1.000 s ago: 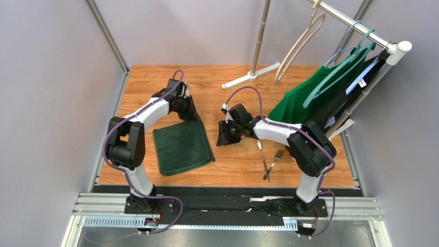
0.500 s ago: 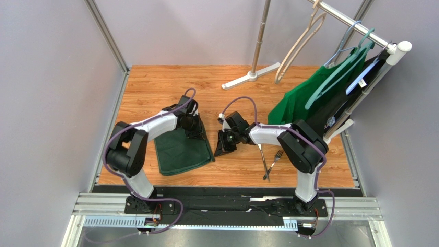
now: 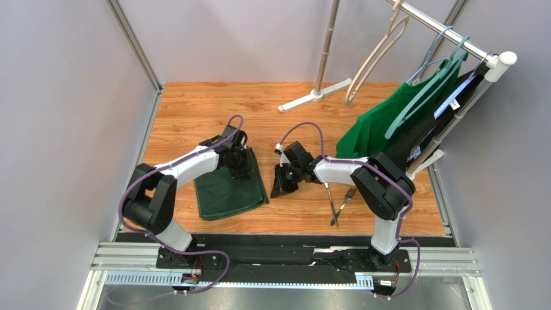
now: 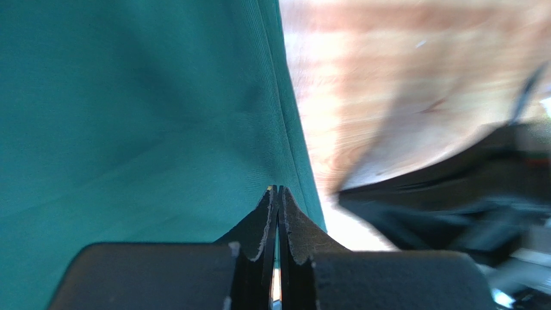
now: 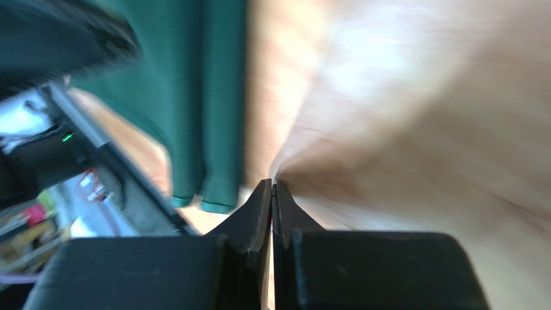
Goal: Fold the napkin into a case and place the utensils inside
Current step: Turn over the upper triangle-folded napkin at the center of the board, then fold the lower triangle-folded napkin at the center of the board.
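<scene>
The left claw (image 3: 245, 172), pressed together, met the napkin (image 3: 223, 192) at its 2 o'clock edge. The right claw (image 3: 277, 187), likewise pressed together, stood apart at the napkin's 3 o'clock.

Right claw (image 3: 277, 188) stands between napkin (image 3: 223, 194) and utensils (image 3: 336, 200)

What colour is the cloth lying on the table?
The napkin is plain dark green. It shows best in the top external view.
</scene>
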You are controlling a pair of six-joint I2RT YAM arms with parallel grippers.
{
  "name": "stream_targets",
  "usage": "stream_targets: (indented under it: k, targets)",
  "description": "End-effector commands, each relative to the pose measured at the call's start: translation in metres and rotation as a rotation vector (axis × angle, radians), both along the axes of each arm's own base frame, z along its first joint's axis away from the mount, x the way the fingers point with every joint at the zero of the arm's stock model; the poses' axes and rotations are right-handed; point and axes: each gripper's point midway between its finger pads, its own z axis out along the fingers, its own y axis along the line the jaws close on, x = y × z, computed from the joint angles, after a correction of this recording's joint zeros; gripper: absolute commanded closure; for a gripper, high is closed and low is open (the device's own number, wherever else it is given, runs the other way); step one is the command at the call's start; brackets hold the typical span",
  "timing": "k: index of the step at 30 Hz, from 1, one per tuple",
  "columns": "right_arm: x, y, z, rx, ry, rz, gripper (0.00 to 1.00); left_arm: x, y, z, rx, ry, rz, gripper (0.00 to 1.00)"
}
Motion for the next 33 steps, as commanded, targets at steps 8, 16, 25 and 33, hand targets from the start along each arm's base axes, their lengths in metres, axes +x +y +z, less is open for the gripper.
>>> stream_targets:
  k: [8,16,25,33]
  targets:
    - [0.025,-0.072,0.015,-0.199,-0.153,-0.115,0.97,-0.022,-0.076,-0.035,-0.084,0.105,-0.126,0.97]
    - [0.039,-0.101,0.027,-0.268,-0.229,-0.141,0.96,0.001,-0.151,-0.009,-0.256,0.062,-0.16,0.96]
    - [0.052,-0.096,0.075,-0.311,-0.404,-0.11,0.87,0.012,-0.055,0.044,-0.186,-0.055,-0.029,0.61]
    - [0.033,-0.014,0.071,-0.099,-0.292,0.061,0.85,0.014,0.072,0.048,-0.199,-0.034,0.135,0.7]
